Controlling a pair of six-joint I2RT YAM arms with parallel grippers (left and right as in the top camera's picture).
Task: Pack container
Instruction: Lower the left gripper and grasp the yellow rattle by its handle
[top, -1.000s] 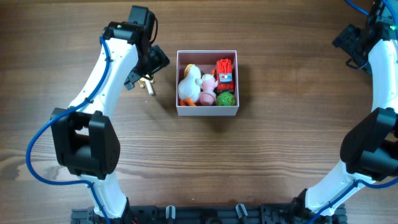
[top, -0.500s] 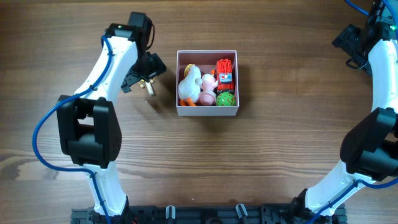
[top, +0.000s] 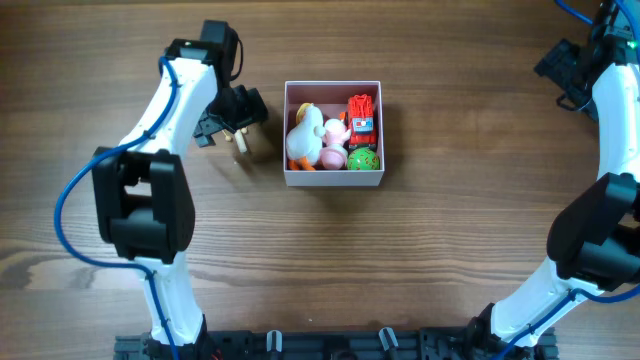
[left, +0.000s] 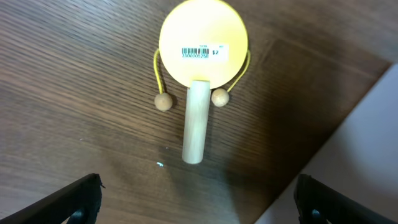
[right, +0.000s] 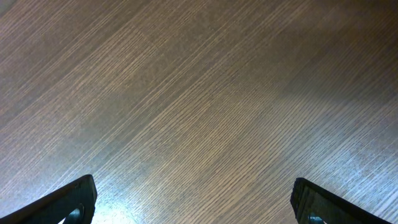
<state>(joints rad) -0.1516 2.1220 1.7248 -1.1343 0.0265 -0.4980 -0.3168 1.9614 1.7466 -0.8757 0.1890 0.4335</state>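
Observation:
The container (top: 333, 181) is a white-walled square box at the table's middle. It holds a white duck (top: 305, 134), a pink toy (top: 333, 141), a red truck (top: 361, 114) and a green ball (top: 363, 158). Just left of it lies a wooden rattle drum (left: 203, 42) with a yellow barcoded face, a handle (left: 196, 121) and two beads on strings. My left gripper (top: 232, 118) hovers open above the rattle, fingers (left: 81, 196) wide apart and touching nothing. The container's wall (left: 367, 155) shows at the right of the left wrist view. My right gripper (top: 563, 62) stands open at the far right back, over bare wood.
The rattle's handle end (top: 241, 146) peeks out below the left wrist in the overhead view. The arm bases stand along the table's front edge (top: 320, 345). The right wrist view shows only wood grain (right: 199, 93).
The left arm's elbow has swung back and slightly right, and its wrist has turned slightly while staying over the rattle. The right arm and the container's contents have not moved.

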